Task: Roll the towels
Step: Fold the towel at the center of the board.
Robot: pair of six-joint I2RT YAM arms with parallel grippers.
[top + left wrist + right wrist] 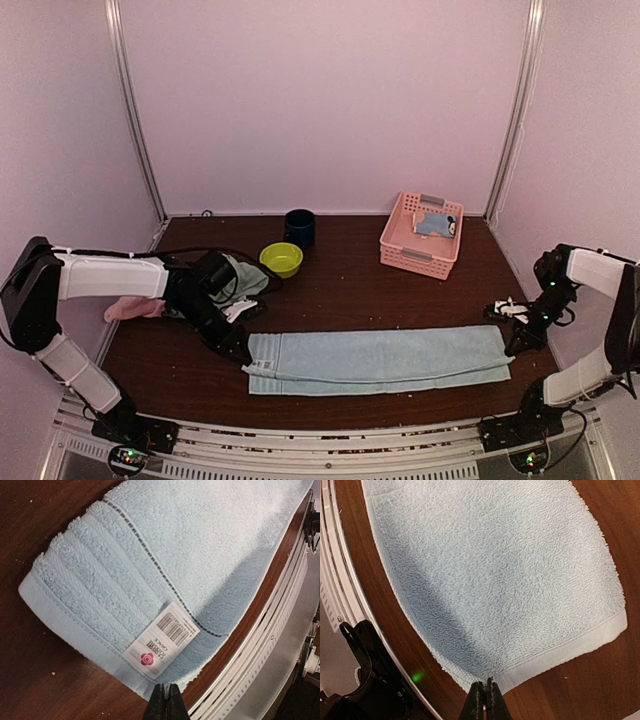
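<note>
A plain pale blue towel (380,358) lies folded lengthwise across the front of the table. My left gripper (240,352) is shut at its left end, and in the left wrist view the left gripper (166,685) pinches the hem of the towel (165,545) just below a white barcode label (161,639). My right gripper (512,345) is shut at the right end. In the right wrist view the right gripper (485,681) nips the white-hemmed edge of the towel (495,570). A mint green towel (247,280) and a pink towel (135,308) lie bunched behind the left arm. A blue patterned towel (435,224) rests in the basket.
A pink lattice basket (412,250) stands at the back right. A lime-green bowl (281,259) and a dark blue cup (299,228) stand at the back middle. The metal front rail (330,440) runs close below the pale blue towel.
</note>
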